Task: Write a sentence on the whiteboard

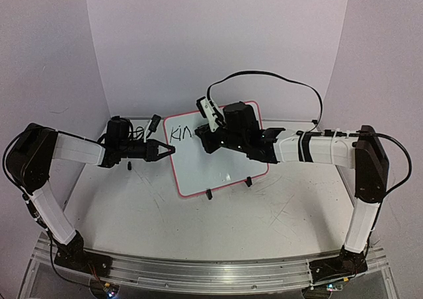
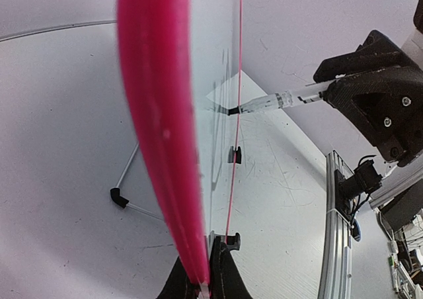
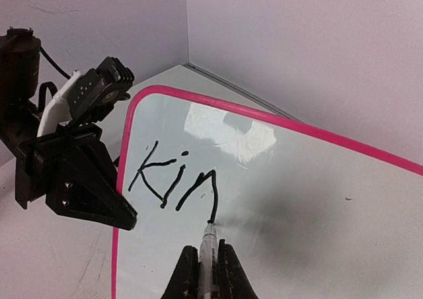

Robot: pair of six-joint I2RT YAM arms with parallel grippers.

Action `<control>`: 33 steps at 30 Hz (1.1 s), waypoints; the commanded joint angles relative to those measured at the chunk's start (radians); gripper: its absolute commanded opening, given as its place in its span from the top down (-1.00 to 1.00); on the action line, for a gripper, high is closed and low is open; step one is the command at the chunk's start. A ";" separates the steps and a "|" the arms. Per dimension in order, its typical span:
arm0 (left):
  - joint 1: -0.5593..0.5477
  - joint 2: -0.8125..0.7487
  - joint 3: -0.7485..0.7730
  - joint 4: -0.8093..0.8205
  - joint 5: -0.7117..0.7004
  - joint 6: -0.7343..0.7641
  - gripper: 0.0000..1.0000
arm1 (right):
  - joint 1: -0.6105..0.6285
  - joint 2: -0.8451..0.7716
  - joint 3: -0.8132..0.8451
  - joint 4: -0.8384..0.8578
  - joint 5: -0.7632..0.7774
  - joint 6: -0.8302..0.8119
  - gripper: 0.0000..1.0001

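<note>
Right wrist view showed the right end effector [image 3: 207,256] clenched on a marker [image 3: 209,236], tip at the sentence [image 3: 173,183], reading only "Kin", on the whiteboard [image 3: 317,200]; the left end effector [image 1: 168,150] clamped its rim, probably steadying it on the desk [image 1: 198,226].

You're looking at a scratched grey-white worktop [image 1: 277,223]. The whiteboard [image 1: 205,170] stands tilted on it, on two black clip feet [image 1: 209,194]. Scuffs run thickest just in front of the whiteboard. An aluminium rail [image 1: 211,272] sits farther in front.
</note>
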 commanded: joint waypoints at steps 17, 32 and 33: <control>0.000 0.007 0.021 -0.040 -0.164 0.105 1.00 | -0.041 -0.048 0.050 0.009 0.031 -0.015 1.00; 0.000 0.009 0.021 -0.041 -0.164 0.107 1.00 | -0.040 -0.001 0.103 0.008 -0.008 -0.021 1.00; 0.001 0.008 0.020 -0.041 -0.165 0.107 1.00 | -0.039 0.003 0.104 0.008 -0.015 -0.015 1.00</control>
